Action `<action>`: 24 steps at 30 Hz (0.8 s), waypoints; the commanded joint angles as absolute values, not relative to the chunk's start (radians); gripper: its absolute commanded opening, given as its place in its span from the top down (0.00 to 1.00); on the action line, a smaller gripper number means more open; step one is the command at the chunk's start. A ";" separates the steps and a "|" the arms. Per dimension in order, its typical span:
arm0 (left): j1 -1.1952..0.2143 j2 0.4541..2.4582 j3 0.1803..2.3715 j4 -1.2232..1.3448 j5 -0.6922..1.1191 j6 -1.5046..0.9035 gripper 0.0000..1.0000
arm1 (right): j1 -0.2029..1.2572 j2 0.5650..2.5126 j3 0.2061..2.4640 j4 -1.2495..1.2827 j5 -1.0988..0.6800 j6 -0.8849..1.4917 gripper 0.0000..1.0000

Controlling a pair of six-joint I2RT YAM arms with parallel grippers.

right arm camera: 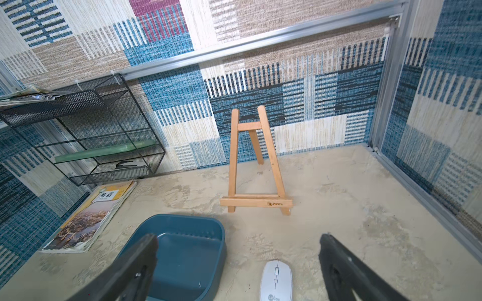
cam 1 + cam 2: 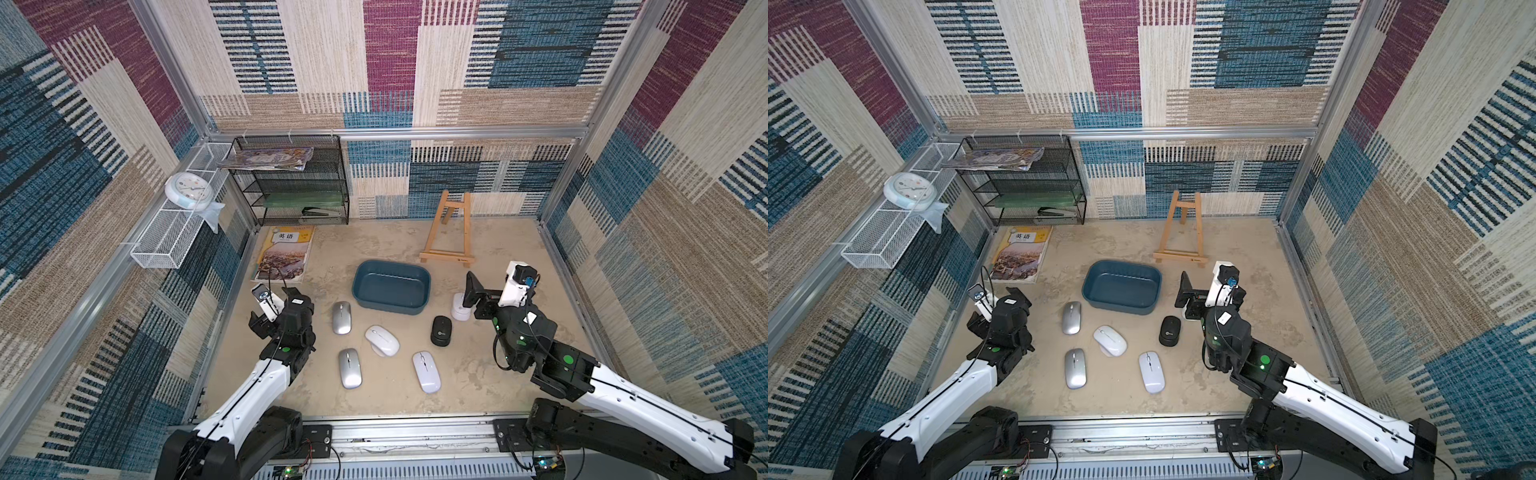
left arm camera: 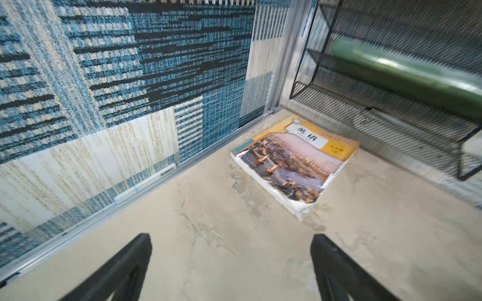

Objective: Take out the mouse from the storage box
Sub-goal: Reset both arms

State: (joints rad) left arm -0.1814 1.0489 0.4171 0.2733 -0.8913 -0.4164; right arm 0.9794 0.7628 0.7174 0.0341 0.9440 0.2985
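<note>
The dark teal storage box [image 2: 423, 277] [image 2: 1154, 276] [image 1: 217, 235] stands mid-table, and nothing shows inside it. Several mice lie on the table outside it: two silver [image 2: 341, 318] [image 2: 350, 368], two white [image 2: 382, 340] [image 2: 426, 372], one black [image 2: 441, 331]. Another white mouse [image 1: 276, 281] [image 2: 459, 309] lies just right of the box. My right gripper [image 1: 238, 239] [image 2: 478, 297] hovers open above it, clear of the box. At the table's left my left gripper [image 3: 230, 238] [image 2: 272, 307] is open over bare table and holds nothing.
A yellow textbook [image 2: 284, 253] [image 3: 294, 161] lies at the back left, in front of a black mesh rack [image 2: 291, 183]. A wooden easel [image 2: 449, 228] [image 1: 257, 161] stands behind the box. A white wire basket [image 2: 166, 237] with a clock [image 2: 189, 191] hangs on the left wall.
</note>
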 commanded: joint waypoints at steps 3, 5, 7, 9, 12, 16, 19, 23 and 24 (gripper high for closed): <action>-0.123 1.232 0.387 0.566 -0.718 -0.153 0.01 | 0.951 0.754 0.668 0.219 1.017 0.046 0.01; -0.120 1.311 0.364 0.692 -0.641 -0.086 0.01 | 0.917 0.764 0.654 0.253 1.008 -0.003 0.01; -0.118 1.348 0.360 0.748 -0.578 -0.055 0.01 | 0.866 0.783 0.658 0.253 1.007 -0.005 0.01; -0.108 1.340 0.353 0.762 -0.480 -0.049 0.01 | 0.807 0.800 0.654 0.261 0.970 -0.004 0.00; -0.094 1.390 0.334 0.857 -0.434 -0.032 0.01 | 0.720 0.844 0.628 0.350 0.923 -0.047 0.01; -0.087 1.429 0.343 0.868 -0.424 -0.040 0.01 | 0.616 0.943 0.580 0.486 0.899 -0.144 0.00; -0.076 1.484 0.353 0.911 -0.408 -0.037 0.01 | 0.516 1.021 0.582 0.492 0.867 -0.085 0.01; -0.056 1.546 0.374 0.928 -0.392 -0.051 0.01 | 0.403 1.129 0.536 0.614 0.808 -0.094 0.01; -0.052 1.553 0.369 0.936 -0.383 -0.052 0.01 | 0.375 1.163 0.526 0.640 0.812 -0.087 0.01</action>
State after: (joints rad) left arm -0.0589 1.5291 0.3676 0.8742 -0.4107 -0.0502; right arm 0.4175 1.1145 0.5426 0.5133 0.8402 -0.0895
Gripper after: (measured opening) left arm 0.989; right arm 0.995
